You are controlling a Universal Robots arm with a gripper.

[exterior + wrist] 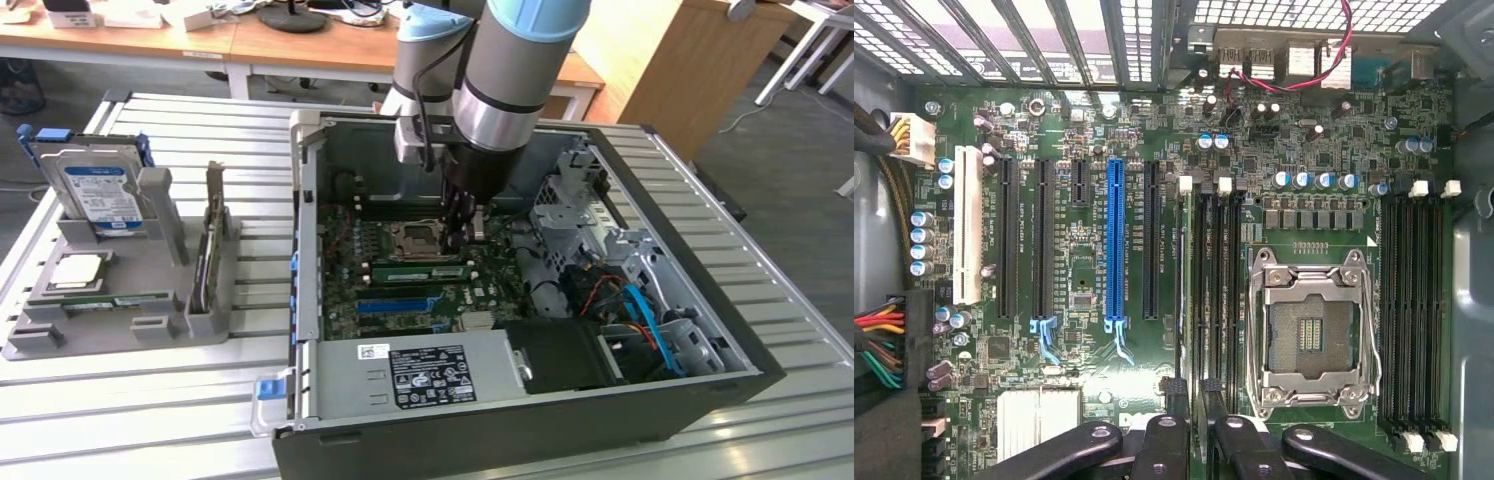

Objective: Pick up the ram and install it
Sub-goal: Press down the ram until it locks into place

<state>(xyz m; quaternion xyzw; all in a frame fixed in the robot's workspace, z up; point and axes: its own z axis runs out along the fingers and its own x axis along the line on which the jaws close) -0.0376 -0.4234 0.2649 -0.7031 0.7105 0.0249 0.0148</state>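
Exterior view, jaws ajar, empty, near ram (424, 272)

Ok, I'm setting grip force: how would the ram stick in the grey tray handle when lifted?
The ram stick is a thin green board: probably stiff and light. Long and slim, it may pivot if gripped off-centre.

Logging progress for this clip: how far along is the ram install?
Done: one ram stands on edge in a slot beside the CPU socket.
In hand: the gripper is low inside the case, over that ram's end. Whether it grips the ram is unclear.
Left: full seating can't be confirmed from here. A second ram lies in the tray.
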